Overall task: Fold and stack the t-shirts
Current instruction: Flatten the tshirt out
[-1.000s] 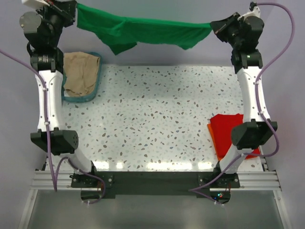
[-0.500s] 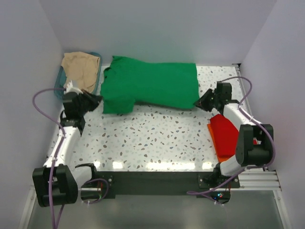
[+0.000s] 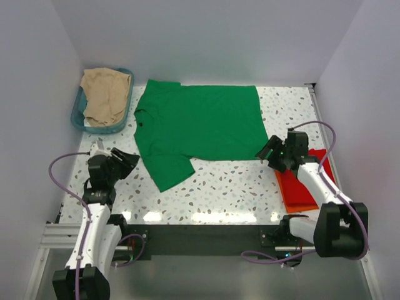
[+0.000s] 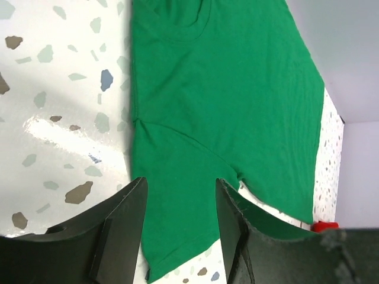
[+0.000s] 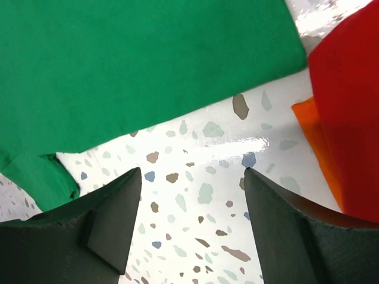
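Observation:
The bright green t-shirt [image 3: 200, 122] lies spread flat across the far half of the table, collar to the left, one sleeve [image 3: 167, 170] pointing toward the near edge. My left gripper [image 3: 129, 161] hovers open just left of that sleeve. In the left wrist view the green t-shirt [image 4: 225, 89] shows beyond the left gripper [image 4: 180, 184], not pinched. My right gripper [image 3: 266, 150] stands open at the shirt's hem corner. The right wrist view shows bare table between the right gripper's [image 5: 191, 171] fingers, with the green t-shirt [image 5: 148, 59] ahead. A red t-shirt [image 3: 305, 182] lies folded on top of an orange one at the right, under the right arm.
A teal basket [image 3: 77, 119] holding beige cloth [image 3: 105, 95] stands at the far left corner. White walls close in the left, back and right sides. The speckled tabletop [image 3: 225, 187] stretches between the arms in front of the green shirt.
The green shirt hung stretched in the air between both shut grippers, then came down flat onto the table. Both grippers have opened, let it go and drawn back toward the near side.

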Motion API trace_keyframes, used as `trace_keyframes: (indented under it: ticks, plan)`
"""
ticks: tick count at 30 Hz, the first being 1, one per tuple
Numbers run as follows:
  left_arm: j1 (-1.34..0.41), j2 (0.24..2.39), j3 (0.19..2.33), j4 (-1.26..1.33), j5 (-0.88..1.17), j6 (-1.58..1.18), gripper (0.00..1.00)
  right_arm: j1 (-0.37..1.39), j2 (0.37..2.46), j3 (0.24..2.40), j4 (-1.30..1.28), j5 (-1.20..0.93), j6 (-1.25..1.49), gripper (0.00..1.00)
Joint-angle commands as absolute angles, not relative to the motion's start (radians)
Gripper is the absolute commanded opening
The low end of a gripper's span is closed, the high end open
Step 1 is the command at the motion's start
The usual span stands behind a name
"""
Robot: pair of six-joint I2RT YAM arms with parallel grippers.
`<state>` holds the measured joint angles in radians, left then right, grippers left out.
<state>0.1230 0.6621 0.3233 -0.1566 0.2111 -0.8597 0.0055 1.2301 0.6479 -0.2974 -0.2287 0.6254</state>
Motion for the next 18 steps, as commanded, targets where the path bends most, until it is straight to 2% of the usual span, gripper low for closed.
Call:
trace_keyframes:
  ticks: [1, 5, 10, 18]
  plan:
    - [0.12, 0.658, 0.334, -0.238, 0.164, -0.851, 0.55, 0.003, 1.16, 0.641, -0.327, -0.129, 0.606, 0.73]
    - [0.054, 0.706, 0.318, -0.203, 0.137, -0.868, 0.54, 0.003, 1.189, 0.672, -0.308, -0.139, 0.607, 0.71]
    - [-0.089, 0.824, 0.35, -0.178, -0.047, -0.893, 0.56, 0.003, 1.281, 0.725, -0.284, -0.141, 0.597, 0.7]
    - [-0.107, 1.06, 0.408, -0.063, -0.144, -0.89, 0.56, 0.003, 1.345, 0.77, -0.287, -0.106, 0.575, 0.68]
